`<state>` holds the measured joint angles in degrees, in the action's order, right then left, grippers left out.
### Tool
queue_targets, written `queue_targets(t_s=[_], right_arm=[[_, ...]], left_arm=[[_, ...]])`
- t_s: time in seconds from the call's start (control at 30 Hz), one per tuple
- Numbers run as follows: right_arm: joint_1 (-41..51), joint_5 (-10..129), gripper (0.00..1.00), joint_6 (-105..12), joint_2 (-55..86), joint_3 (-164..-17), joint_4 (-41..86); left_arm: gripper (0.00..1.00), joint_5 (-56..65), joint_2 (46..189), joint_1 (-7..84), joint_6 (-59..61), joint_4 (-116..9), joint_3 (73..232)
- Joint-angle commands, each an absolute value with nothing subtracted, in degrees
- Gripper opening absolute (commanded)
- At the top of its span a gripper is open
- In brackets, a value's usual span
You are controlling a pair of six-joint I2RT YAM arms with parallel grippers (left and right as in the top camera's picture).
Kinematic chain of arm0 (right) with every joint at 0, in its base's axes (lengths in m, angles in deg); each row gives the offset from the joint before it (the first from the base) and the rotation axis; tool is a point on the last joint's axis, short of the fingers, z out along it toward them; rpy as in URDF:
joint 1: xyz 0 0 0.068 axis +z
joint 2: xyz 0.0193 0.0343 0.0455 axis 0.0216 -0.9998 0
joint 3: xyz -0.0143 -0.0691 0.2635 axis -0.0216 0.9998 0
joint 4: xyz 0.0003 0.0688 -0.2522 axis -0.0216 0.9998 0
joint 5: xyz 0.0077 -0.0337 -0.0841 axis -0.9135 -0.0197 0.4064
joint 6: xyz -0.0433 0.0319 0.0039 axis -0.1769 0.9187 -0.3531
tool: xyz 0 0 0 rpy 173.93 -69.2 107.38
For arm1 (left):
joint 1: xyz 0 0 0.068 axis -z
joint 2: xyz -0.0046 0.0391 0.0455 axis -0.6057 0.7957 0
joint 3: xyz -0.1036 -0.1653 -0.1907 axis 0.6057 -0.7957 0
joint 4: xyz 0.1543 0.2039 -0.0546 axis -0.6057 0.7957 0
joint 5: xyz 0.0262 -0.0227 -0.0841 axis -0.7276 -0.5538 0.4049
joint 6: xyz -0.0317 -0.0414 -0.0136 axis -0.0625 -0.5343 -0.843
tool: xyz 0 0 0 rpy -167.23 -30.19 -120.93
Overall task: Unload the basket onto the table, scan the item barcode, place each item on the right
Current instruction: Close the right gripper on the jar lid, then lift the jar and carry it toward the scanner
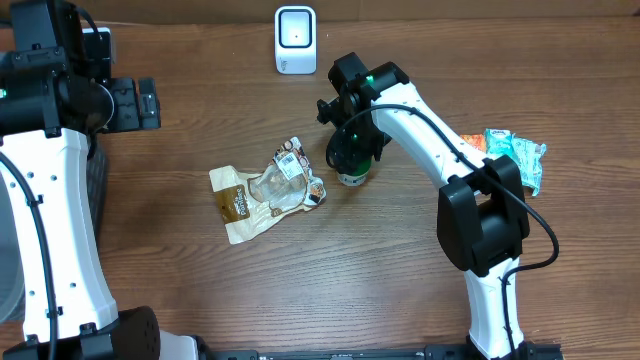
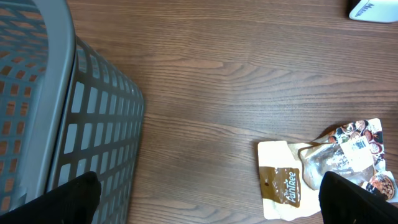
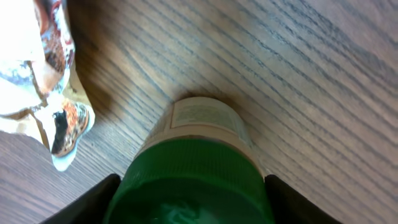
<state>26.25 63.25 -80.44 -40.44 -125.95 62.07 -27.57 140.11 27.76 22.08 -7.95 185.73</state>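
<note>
One bottle (image 1: 351, 165): upright mid-bench, short of far-edge scanner (image 1: 295, 38), cap (image 3: 186, 177) up for top grasp.
Right gripper (image 3: 193, 202): flanks the cap; clamped or not, cannot tell.
Left gripper (image 2: 211, 202): wide open, empty, left edge.

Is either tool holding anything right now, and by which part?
Left tool is open and empty. Right tool straddles the bottle at its green cap; whether it actually grips it cannot be told.
</note>
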Motion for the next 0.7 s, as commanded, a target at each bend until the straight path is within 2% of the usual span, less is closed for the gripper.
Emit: queue_targets(t_s=[0.0, 0.2, 0.27, 0.37, 0.67], right_arm=[[26.3, 62.9, 0.48, -80.3, -38.7, -125.4, 61.9], [26.3, 59.6, 0.4, -80.0, -38.7, -126.0, 62.7], [26.3, 56.8, 0.34, -79.9, -38.7, -127.2, 64.0], [25.8, 50.1, 0.32, -79.9, -38.5, -130.3, 66.4], [20.0, 16.3, 0.24, -78.1, -38.1, -142.1, 72.3]], left_arm=[[1.0, -27.7, 139.7, 27.3, 23.0, -8.2, 186.1], [1.0, -27.7, 139.7, 27.3, 23.0, -8.2, 186.1], [1.0, -27.7, 139.7, 27.3, 23.0, -8.2, 186.1], [1.0, -27.7, 139.7, 27.3, 23.0, -8.2, 186.1], [1.0, -27.7, 139.7, 27.3, 23.0, -8.2, 186.1]])
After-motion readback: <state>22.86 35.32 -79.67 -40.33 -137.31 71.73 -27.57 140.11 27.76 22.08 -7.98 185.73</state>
